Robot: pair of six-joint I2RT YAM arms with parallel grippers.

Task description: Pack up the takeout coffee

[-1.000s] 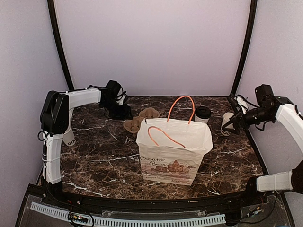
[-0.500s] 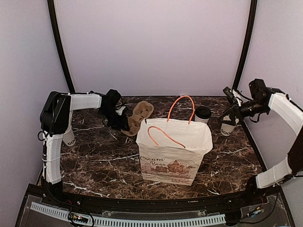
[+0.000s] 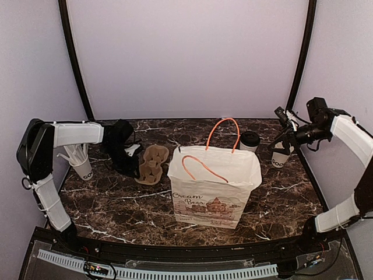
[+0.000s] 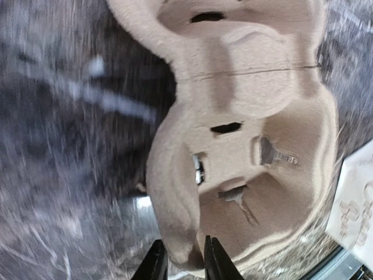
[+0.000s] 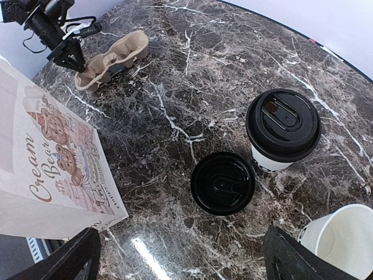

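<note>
Top external: left tool pinching cup carrier rim, dragged it leftward; right tool spread wide, unmoved

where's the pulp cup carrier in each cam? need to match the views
Top external: the pulp cup carrier lies left of centre, just left of the paper bag.
Left wrist: it fills most of the frame, seen close; a bag corner shows at the lower right edge.
Right wrist: it is small, at upper left; the bag is at the left edge.
Shared landmark: the printed paper bag.
</note>
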